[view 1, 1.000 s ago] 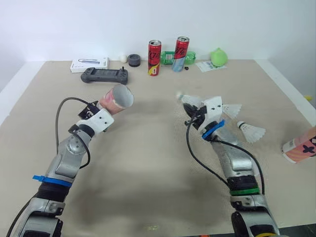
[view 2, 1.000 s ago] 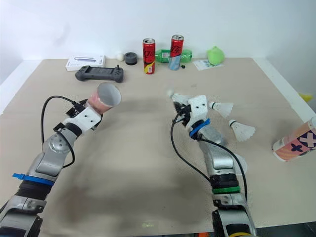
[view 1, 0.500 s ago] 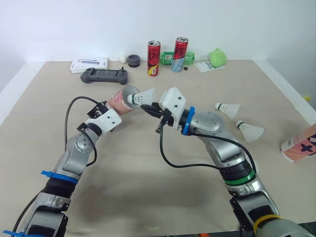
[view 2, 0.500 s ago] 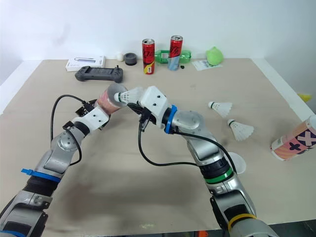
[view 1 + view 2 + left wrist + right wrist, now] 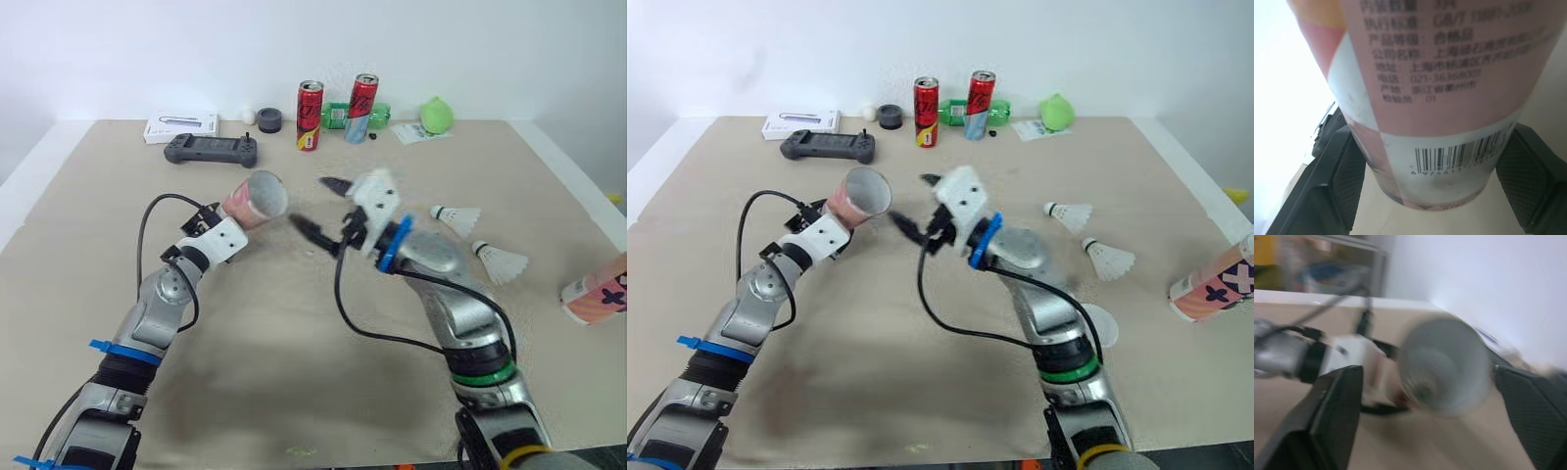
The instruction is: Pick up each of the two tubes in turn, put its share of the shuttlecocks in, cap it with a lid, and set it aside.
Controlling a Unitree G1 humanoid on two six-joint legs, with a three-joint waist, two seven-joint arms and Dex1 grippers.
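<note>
Left gripper (image 5: 1433, 161) clamps the pink cardboard tube (image 5: 253, 198), mouth facing the empty, wide-open right gripper (image 5: 315, 206), white feather shuttlecocks (image 5: 457, 214) beyond it

Left arm reaches forward, its pincer (image 5: 1437, 185) clamped on a pink tube (image 5: 251, 197). Right arm bends inward, its pincer (image 5: 317, 207) spread wide and empty.
</note>
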